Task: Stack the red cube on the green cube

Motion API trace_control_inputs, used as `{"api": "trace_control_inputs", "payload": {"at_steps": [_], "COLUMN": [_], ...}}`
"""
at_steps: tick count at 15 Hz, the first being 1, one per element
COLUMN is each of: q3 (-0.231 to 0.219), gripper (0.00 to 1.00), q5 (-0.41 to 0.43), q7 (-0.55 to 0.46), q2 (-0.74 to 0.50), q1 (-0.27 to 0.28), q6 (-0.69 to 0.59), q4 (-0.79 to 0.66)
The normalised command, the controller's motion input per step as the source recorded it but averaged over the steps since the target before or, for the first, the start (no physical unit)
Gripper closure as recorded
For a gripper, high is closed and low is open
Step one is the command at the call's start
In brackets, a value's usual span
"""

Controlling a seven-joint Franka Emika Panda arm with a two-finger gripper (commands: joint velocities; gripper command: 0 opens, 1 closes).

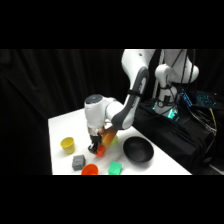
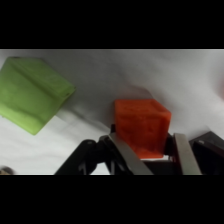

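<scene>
The end effector [image 1: 95, 148] is low over the worktop [image 1: 62, 125], and in the wrist view its two fingers [image 2: 186, 155] stand on either side of the red cube [image 2: 141, 126], one on each flank. They look closed on it, though the contact itself is hard to make out from here. The cube sits near the middle of the worktop; whether it rests on the surface or is lifted slightly I cannot tell.

There is one red cube: a small orange-red block with flat faces and a faint ribbed texture on the side facing the wrist camera. In the side view it shows as a small red spot [image 1: 100, 150] just below the black fingers.

One green cube [image 1: 115, 168], mint in colour, lies at the near edge of the worktop, apart from the red one. One lime block [image 2: 32, 92] lies close to the red cube, seen large and tilted in the wrist view. One orange-red cup [image 1: 90, 170] stands beside the green cube at the near edge, with one grey block [image 1: 78, 162] just beside it. One yellow cup [image 1: 68, 145] stands farther off, and one black bowl [image 1: 138, 150] sits on the other side.
</scene>
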Motion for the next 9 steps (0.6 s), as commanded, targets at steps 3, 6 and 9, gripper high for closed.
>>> {"api": "trace_control_inputs", "payload": {"at_steps": [3,6,9], "q3": [0.012,0.072,0.11], "gripper": [0.66,0.66,0.66], "q5": [-0.1,-0.143,-0.166], "q7": [-0.06,-0.08,-0.07], "q2": [-0.46,-0.59,-0.54], "q1": [0.088,0.069,0.019], "q6": [-0.22,-0.3,-0.31], "q4": [-0.3,-0.36,-0.29]}}
